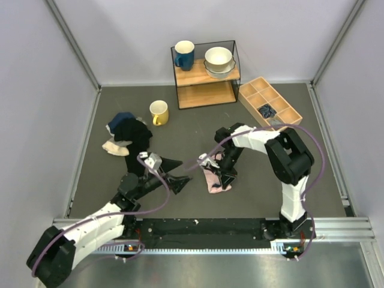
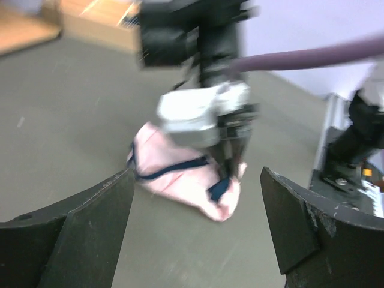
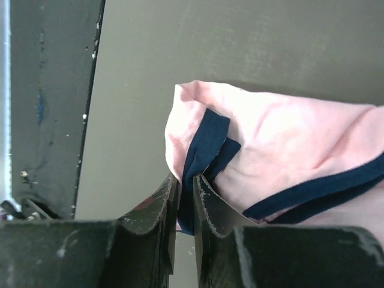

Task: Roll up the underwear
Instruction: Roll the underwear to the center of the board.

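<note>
The underwear (image 1: pixel 215 182) is a light-pink bundle with navy edging, lying on the grey table in front of the arm bases. My right gripper (image 1: pixel 224 177) stands over it, pointing down. In the right wrist view the right gripper (image 3: pixel 186 183) is shut on a fold of the navy edge of the underwear (image 3: pixel 288 144). My left gripper (image 1: pixel 181 182) is open and empty, just left of the underwear and pointing at it. In the left wrist view the left gripper (image 2: pixel 196 175) has its jaws wide apart, with the underwear (image 2: pixel 174 183) a short way ahead and the right gripper's fingers (image 2: pixel 231 157) pinching it.
A pile of black garments (image 1: pixel 135 133) and a small beige cloth (image 1: pixel 115 148) lie at the left. A yellow mug (image 1: pixel 159 112) stands behind them. A wire shelf (image 1: pixel 204 90) holds a blue mug and bowls at the back. A wooden divided tray (image 1: pixel 270 103) is at the back right.
</note>
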Controlling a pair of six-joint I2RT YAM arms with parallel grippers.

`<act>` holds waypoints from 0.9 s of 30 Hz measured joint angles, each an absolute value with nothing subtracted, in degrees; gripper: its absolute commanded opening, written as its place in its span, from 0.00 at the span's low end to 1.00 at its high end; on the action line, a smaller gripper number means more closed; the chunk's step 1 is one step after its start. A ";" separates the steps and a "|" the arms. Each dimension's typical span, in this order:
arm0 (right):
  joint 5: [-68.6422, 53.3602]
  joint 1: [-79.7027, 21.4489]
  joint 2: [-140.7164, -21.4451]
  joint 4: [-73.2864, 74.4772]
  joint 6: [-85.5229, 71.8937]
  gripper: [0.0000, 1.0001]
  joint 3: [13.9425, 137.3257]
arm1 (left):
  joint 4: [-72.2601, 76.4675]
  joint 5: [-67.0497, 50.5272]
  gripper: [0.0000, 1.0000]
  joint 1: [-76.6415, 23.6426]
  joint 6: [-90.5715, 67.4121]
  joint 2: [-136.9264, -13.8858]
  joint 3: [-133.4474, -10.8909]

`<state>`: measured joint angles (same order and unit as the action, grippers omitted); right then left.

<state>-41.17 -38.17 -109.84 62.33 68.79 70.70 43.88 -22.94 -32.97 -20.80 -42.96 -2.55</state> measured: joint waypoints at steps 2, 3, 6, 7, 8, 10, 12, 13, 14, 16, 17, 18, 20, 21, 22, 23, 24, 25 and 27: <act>-42.74 -36.51 -112.64 65.34 68.79 0.15 73.08 | 47.05 -23.03 0.89 -37.56 -18.09 -41.76 -2.55; -43.48 -35.90 -114.08 67.00 68.77 0.15 74.46 | 48.31 -23.03 0.88 -40.62 -16.10 -41.78 -2.57; -44.82 -35.07 -117.21 70.41 68.88 0.16 77.17 | 48.75 -22.02 0.86 -50.00 -9.89 -44.97 -2.57; -45.17 -34.98 -118.10 71.37 68.93 0.16 77.84 | 48.40 -21.76 0.86 -52.99 -7.44 -47.59 -2.74; -45.28 -34.98 -118.61 71.83 68.95 0.17 78.17 | 47.66 -21.39 0.86 -55.40 -5.19 -50.61 -3.22; -45.63 -34.98 -119.37 72.73 68.93 0.17 78.63 | 44.62 -19.70 0.86 -59.18 -0.73 -57.12 -5.37; -45.89 -34.98 -119.90 73.36 68.90 0.18 78.81 | 39.55 -16.40 0.86 -63.11 4.45 -64.29 -9.76; -46.00 -34.98 -120.03 73.56 68.93 0.18 78.83 | 37.80 -15.05 0.86 -64.45 6.42 -66.92 -11.86; -46.09 -34.98 -120.18 73.71 68.93 0.18 78.83 | 36.21 -13.37 0.86 -65.93 8.73 -69.69 -14.26; -46.24 -34.96 -120.29 73.97 68.93 0.18 78.83 | 34.39 -10.57 0.86 -67.81 12.93 -74.35 -18.41; -46.24 -34.96 -120.29 74.04 68.93 0.18 78.81 | 34.11 -9.30 0.86 -68.34 14.44 -75.92 -19.73; -46.24 -34.94 -120.31 74.11 68.93 0.18 78.83 | 33.74 -8.19 0.86 -68.71 15.75 -77.30 -20.78; -46.24 -34.94 -120.38 74.30 68.93 0.18 78.83 | 32.93 -5.96 0.83 -69.36 18.22 -80.07 -22.72; -46.26 -34.94 -120.44 74.37 68.93 0.18 78.81 | 32.58 -5.10 0.82 -69.49 19.14 -81.38 -23.51; -46.26 -34.94 -120.51 74.41 68.93 0.18 78.83 | 32.08 -4.38 0.78 -69.65 19.92 -82.85 -24.36; -46.26 -34.94 -120.51 74.43 68.93 0.18 78.83 | 31.66 -3.73 0.76 -69.78 20.53 -83.94 -24.99; -46.26 -34.92 -120.51 74.43 68.93 0.18 78.83 | 30.74 -2.79 0.74 -69.93 21.28 -85.43 -26.02; -46.26 -34.79 -120.51 74.43 68.95 0.18 78.83 | 29.91 -1.80 0.72 -70.06 21.65 -86.83 -27.05; -46.33 -34.72 -120.51 74.46 68.93 0.19 78.83 | 28.69 0.43 0.60 -70.24 22.28 -88.95 -28.93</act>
<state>-46.33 -34.72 -120.51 74.46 68.93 78.83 28.69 0.43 -70.24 22.28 -88.95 -28.93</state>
